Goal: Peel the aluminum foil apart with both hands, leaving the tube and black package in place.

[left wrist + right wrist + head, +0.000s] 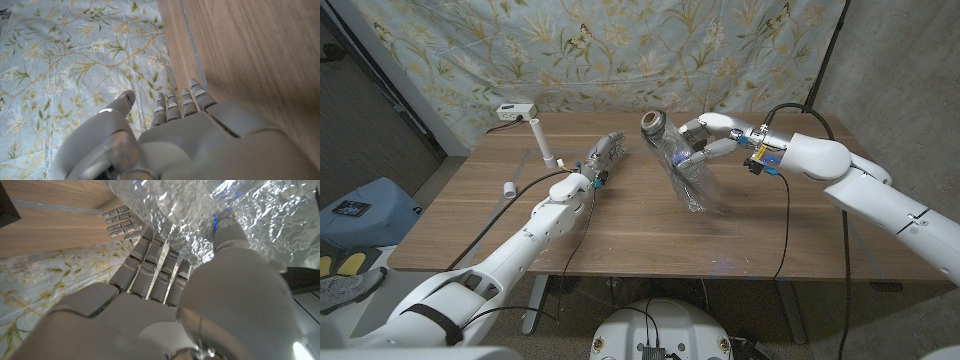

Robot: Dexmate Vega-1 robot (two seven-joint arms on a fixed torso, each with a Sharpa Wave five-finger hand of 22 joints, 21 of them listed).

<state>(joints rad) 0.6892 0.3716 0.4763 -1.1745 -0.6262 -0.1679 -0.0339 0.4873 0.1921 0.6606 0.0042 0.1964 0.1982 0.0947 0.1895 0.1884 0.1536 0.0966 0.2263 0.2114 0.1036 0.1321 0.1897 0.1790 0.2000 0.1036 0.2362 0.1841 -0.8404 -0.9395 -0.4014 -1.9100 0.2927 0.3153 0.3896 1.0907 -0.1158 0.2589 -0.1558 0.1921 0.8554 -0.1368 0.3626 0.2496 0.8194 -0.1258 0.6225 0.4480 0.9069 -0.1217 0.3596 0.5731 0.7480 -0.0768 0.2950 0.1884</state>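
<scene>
R hand [705,143] gripped the aluminum foil [685,175] near its top, fingers [150,262] curled into the crinkled sheet, holding it up off the bench [620,225] w/ the lower end near the wood. L hand [603,158] stood apart just beside it, fingers straight and close together, holding nothing. White tube [544,145] lay well apart on the robot's left. Black package couldn't be made out. Judged early: foil lifted by one hand only; L grip and the peel itself not yet done.
</scene>
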